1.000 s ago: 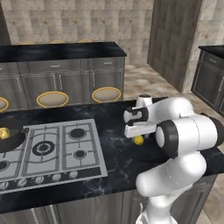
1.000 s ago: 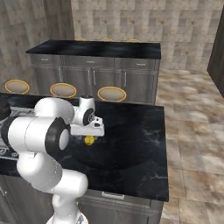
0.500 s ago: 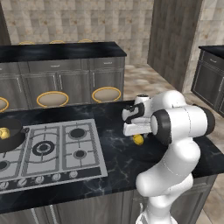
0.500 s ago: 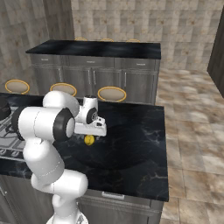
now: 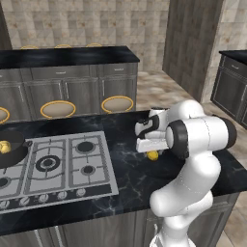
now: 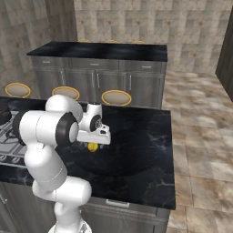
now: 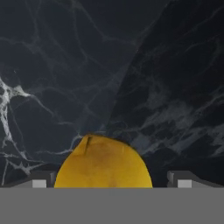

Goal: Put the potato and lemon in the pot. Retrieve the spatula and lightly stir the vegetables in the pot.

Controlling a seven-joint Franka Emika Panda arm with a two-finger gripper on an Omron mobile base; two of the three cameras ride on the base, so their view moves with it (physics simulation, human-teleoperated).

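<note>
A small yellow roundish vegetable [image 5: 153, 155] [image 6: 93, 147] lies on the black marble counter, right of the cooktop. My gripper [image 5: 150, 150] [image 6: 93, 142] points down over it and is open. In the hand view the vegetable [image 7: 103, 164] sits between the two fingertips [image 7: 40, 183], with a gap on each side. The dark pot [image 5: 13, 153] stands on the cooktop's far left burner, its edge [image 6: 2, 113] just in the right base view. Another yellow lump [image 5: 4, 146] lies in it. The spatula is out of view.
The steel gas cooktop [image 5: 62, 164] fills the counter's left part. Round yellow-rimmed stools [image 5: 117, 103] stand behind the counter, with a second dark counter [image 6: 100, 50] further back. The counter's right edge [image 6: 172, 150] drops to tiled floor.
The hand has come down a little over the yellow vegetable and the elbow has swung. The vegetable has stayed put, and the jaws stay open.
</note>
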